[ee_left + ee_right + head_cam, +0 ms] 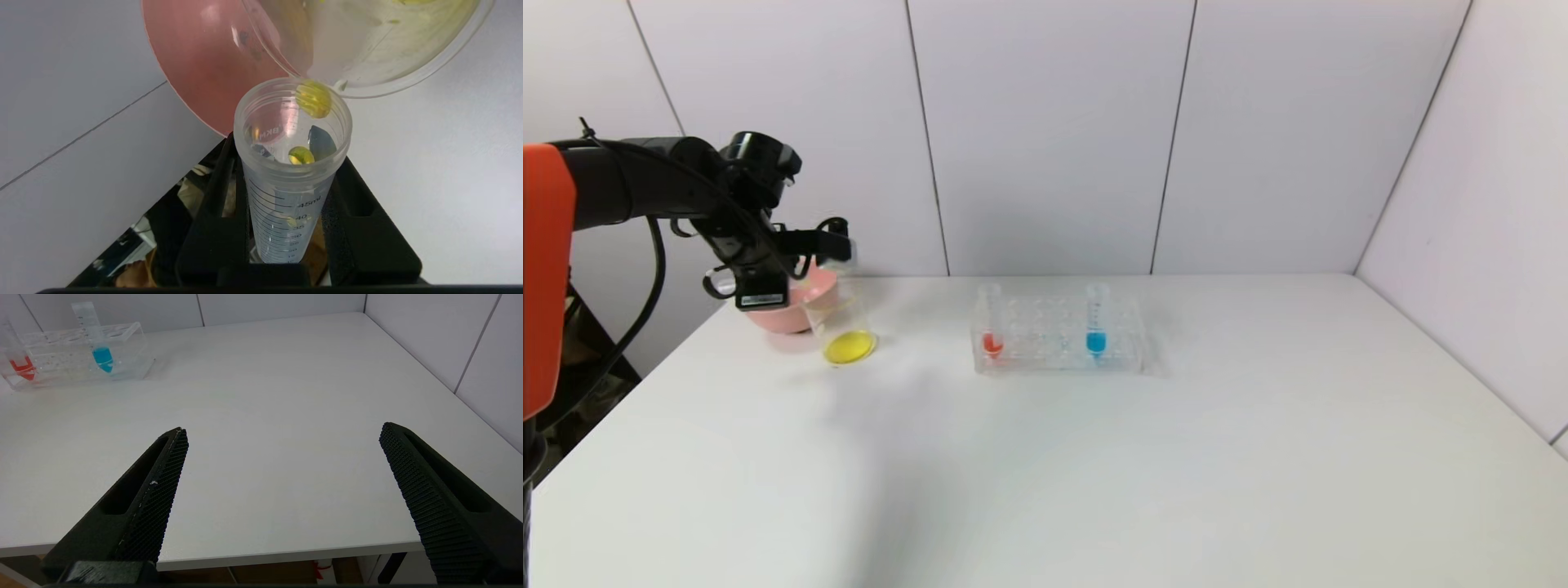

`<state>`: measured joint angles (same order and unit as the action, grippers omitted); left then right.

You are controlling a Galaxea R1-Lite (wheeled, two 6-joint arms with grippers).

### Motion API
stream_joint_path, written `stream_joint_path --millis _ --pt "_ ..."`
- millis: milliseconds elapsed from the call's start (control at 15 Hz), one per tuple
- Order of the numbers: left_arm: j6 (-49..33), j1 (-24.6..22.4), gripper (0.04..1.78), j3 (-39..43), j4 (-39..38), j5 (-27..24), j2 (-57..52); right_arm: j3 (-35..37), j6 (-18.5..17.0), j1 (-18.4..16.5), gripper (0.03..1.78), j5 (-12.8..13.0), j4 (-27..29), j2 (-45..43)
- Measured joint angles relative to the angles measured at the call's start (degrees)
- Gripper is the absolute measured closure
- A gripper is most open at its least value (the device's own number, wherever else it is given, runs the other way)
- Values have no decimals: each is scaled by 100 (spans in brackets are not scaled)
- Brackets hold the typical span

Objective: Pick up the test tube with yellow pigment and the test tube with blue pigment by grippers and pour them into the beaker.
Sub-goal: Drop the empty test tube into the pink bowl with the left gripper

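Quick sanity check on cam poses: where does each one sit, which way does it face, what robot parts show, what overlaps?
Head: up on the robot, facing forward and down at the table; left arm and left gripper show.
Left wrist: on the left arm, looking along the fingers at the held yellow tube, beaker and pink bowl.
Right wrist: at the table's near edge, facing the rack; open right gripper.
Shared: head and right wrist both see the blue tube.

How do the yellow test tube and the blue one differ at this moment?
The test tube with yellow pigment is clamped in the left hand and tipped over the beaker; the test tube with blue pigment stands upright in the rack. The yellow tube holds only droplets, its liquid pooled in the beaker; the blue one keeps its liquid. Both are clear, graduated tubes.
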<state>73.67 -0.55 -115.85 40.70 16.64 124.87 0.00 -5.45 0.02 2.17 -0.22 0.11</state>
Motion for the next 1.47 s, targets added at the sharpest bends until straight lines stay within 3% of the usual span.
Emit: stream_joint_path --millis 333,800,1200,1467 --pt "-1942 -302 131 0 -322 -1840 -301 0 0 0 10 2 0 0" --pt "-4603 -835 131 188 -1705 -4084 -486 0 -2 2 10 2 0 0" --pt "-6171 -1287 131 249 -2656 -4334 -323 0 2 2 10 2 -2 0" --pt "-7124 -1331 131 247 -2662 -4155 -122 0 0 2 10 2 0 0"
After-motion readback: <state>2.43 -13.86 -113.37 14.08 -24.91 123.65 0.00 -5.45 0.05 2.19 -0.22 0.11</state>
